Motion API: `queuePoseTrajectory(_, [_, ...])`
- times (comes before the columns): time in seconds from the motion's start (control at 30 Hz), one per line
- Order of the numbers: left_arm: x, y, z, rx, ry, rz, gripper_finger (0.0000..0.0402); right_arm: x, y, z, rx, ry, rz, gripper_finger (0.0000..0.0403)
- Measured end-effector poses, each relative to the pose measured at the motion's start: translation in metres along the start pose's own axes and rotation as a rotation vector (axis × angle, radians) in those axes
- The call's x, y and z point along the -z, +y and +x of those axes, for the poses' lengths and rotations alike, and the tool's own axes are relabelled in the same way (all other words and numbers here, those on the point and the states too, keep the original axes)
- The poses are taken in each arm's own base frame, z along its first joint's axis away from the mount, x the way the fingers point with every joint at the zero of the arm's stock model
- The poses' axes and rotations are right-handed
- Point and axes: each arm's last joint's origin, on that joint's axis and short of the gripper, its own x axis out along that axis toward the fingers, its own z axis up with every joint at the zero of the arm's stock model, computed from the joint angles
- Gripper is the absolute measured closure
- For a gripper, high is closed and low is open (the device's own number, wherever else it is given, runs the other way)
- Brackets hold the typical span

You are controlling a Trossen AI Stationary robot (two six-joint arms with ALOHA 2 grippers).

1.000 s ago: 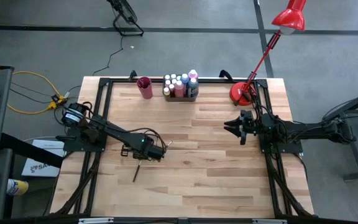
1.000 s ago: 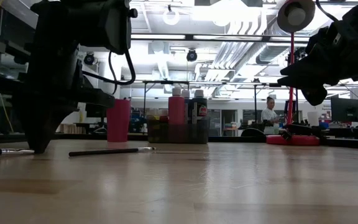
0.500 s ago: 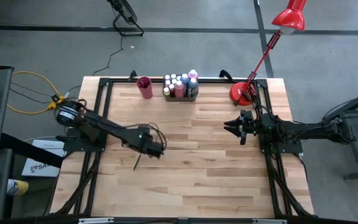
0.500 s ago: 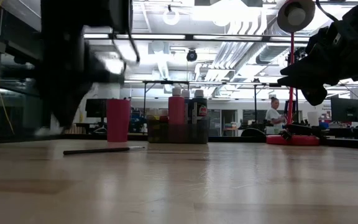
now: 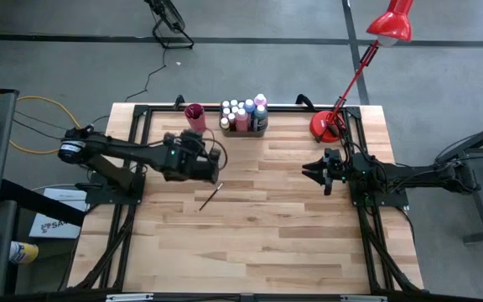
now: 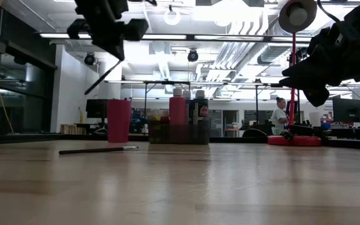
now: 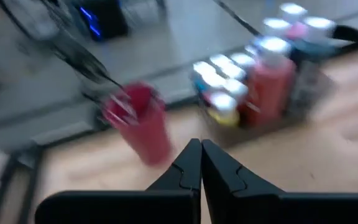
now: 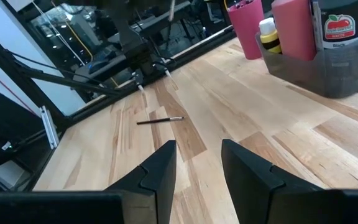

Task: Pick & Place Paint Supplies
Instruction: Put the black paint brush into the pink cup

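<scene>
left gripper [image 6: 108,39]: clamped on a paintbrush [image 6: 103,77], raised near the red cup [image 5: 195,117]
right gripper [image 5: 319,173]: jaws parted, nothing held
second brush [image 5: 210,196]: left lying on the table [image 5: 292,235]

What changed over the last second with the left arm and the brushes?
The left hand, shut on a paintbrush, rose off the table and swung toward the red cup, carrying it. The other paintbrush shifted a little to the left on the table; the paint bottles and the open right hand stayed put.
</scene>
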Motion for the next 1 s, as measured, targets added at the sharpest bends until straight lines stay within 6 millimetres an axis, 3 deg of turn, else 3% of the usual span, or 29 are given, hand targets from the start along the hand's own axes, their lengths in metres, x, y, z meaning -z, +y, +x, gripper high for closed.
queuePoseTrajectory(0.17, [-0.013,0.008,0.019,-0.125,-0.107,0.049,0.0401,0.0,0.0,0.0,0.001,-0.001,0.0,0.028])
queuePoseTrajectory(0.5, [-0.047,0.017,0.068,-0.251,-0.153,-0.036,0.0401,0.0,0.0,0.0,0.001,0.0,0.0,0.028])
queuePoseTrajectory(0.73, [-0.079,0.017,0.101,-0.166,-0.15,0.039,0.0401,0.0,0.0,0.0,0.001,0.0,0.0,0.028])
queuePoseTrajectory(1.0, [-0.095,0.027,0.123,-0.16,-0.164,0.15,0.0401,0.0,0.0,0.0,0.001,0.0,0.0,0.028])
